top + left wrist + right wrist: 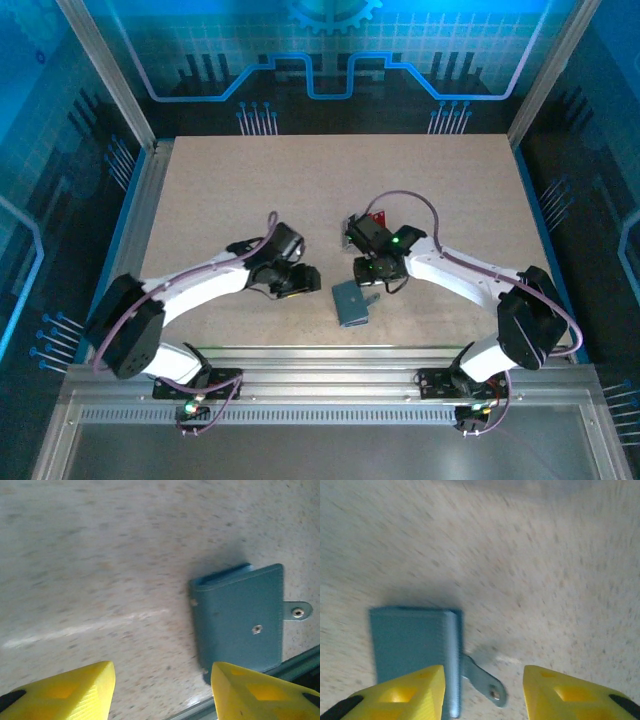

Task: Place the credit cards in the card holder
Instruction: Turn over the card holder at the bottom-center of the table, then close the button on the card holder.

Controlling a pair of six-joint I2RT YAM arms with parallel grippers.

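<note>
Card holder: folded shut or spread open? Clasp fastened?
Folded shut, lying flat on the table. The card holder has its clasp unfastened: the tab sticks out sideways, off the stud on the cover.

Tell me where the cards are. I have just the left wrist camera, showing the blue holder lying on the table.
Observer: A bit of red, likely a red card, peeks out on the table beyond the right arm's wrist, apart from the card holder.
Operator: Give me the right pincer's state.
Observer: The right pincer hovers over the holder's tab clasp, jaws open, nothing held.
Operator: Place the holder against both arms.
Observer: From above, it lies just right of the left pincer and nearer the front edge than the right one.
</note>
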